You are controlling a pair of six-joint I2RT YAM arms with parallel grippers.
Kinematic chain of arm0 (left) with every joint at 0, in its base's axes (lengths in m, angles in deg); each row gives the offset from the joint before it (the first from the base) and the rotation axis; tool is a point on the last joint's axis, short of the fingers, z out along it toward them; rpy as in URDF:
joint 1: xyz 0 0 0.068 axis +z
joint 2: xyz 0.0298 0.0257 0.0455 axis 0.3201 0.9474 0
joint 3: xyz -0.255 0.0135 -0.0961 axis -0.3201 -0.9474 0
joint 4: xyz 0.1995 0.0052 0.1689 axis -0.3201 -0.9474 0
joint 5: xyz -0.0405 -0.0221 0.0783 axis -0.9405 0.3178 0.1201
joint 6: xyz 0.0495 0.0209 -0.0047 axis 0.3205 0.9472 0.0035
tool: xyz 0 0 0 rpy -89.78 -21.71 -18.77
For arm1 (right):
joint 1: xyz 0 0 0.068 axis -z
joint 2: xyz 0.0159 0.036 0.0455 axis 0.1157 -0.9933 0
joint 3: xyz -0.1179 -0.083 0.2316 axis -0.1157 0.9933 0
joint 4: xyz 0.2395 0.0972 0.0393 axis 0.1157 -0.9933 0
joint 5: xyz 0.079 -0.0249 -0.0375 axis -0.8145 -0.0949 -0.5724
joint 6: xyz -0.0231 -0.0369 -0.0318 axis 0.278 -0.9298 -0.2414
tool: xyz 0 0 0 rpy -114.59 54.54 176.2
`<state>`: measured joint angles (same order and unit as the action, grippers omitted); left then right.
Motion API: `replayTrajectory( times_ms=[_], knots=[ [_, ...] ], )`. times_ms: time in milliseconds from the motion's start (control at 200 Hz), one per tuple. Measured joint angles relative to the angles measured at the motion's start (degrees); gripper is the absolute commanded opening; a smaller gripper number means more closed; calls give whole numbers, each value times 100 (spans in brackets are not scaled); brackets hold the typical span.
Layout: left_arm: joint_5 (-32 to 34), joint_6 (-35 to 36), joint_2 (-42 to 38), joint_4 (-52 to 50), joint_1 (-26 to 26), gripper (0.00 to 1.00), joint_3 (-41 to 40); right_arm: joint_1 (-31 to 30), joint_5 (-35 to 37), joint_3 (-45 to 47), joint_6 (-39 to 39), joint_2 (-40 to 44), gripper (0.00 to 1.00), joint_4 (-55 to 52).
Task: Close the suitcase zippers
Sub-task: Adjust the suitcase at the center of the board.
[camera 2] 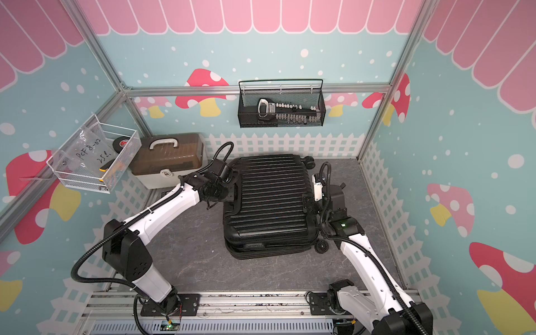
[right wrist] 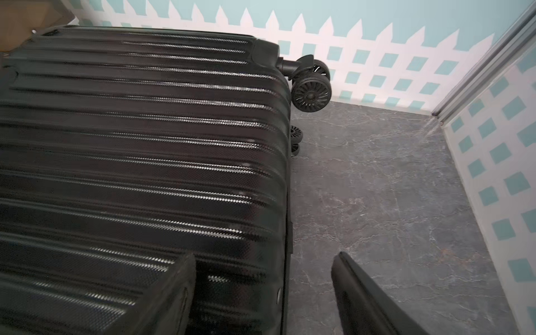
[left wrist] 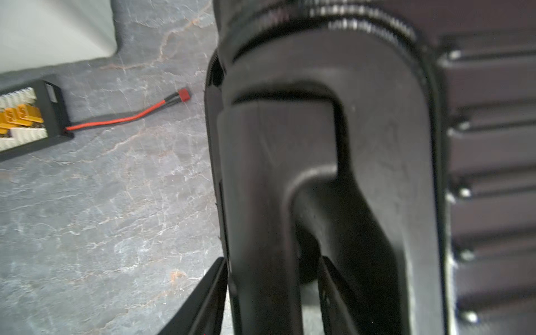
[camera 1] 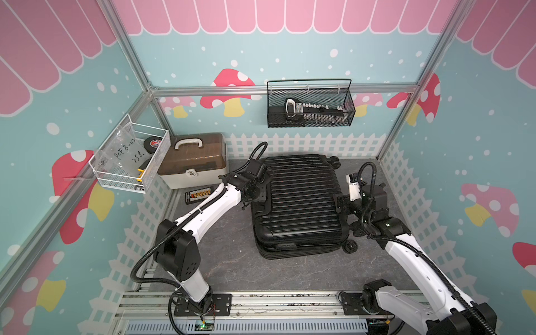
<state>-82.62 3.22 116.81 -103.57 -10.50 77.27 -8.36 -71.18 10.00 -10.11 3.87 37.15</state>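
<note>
Okay, suitcase [camera 1: 298, 203] lies flat on the grey floor [camera 1: 232, 261], upper shell down on the lower one, between both arms. Left gripper [left wrist: 272, 259] is at its left edge, jaws parted and straddling the side handle [left wrist: 377, 130], with a gap on one side, not clamped. Blurred zipper track [left wrist: 368, 27] runs just past the handle. Right gripper [right wrist: 265, 255] is at the right edge, jaws wide apart, one finger over the ribbed shell, one over floor, holding nothing. Writing: clear bag [camera 1: 124, 150] in white wire basket [camera 1: 158, 162], handwritten roughly "PCF 8-02".
</note>
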Motion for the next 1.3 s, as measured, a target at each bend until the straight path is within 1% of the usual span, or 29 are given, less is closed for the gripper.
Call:
replayTrajectory(
  times_ms=[75,230,310,335,416,486,586,751,1001,1207,1297],
  knots=[
    [-151,-39,-96,188,11,47,-179,2,-66,15,44,0,77,28],
    [-201,-190,-205,435,83,29,-374,2,-68,42,120,13,77,50],
    [-319,-363,-238,525,192,22,-442,2,39,52,162,87,77,28],
    [-387,-348,-238,553,247,19,-450,2,81,61,170,129,78,22],
    [-752,-157,-229,638,520,14,-444,20,227,76,173,260,78,-2],
    [-1080,109,-155,619,789,14,-365,92,313,76,173,358,78,-28],
    [-1425,503,94,446,1134,14,-20,289,387,76,188,420,78,-85],
    [-1722,907,557,111,1554,13,649,605,417,240,247,426,78,-195],
    [-1744,999,767,-356,2044,8,1207,752,262,758,411,317,77,-350],
    [-1711,1073,997,-778,2277,7,1766,763,-223,1390,584,284,74,-286],
    [-1700,1093,1080,-922,2282,7,1976,763,-507,1742,627,321,72,7]
  ],
)
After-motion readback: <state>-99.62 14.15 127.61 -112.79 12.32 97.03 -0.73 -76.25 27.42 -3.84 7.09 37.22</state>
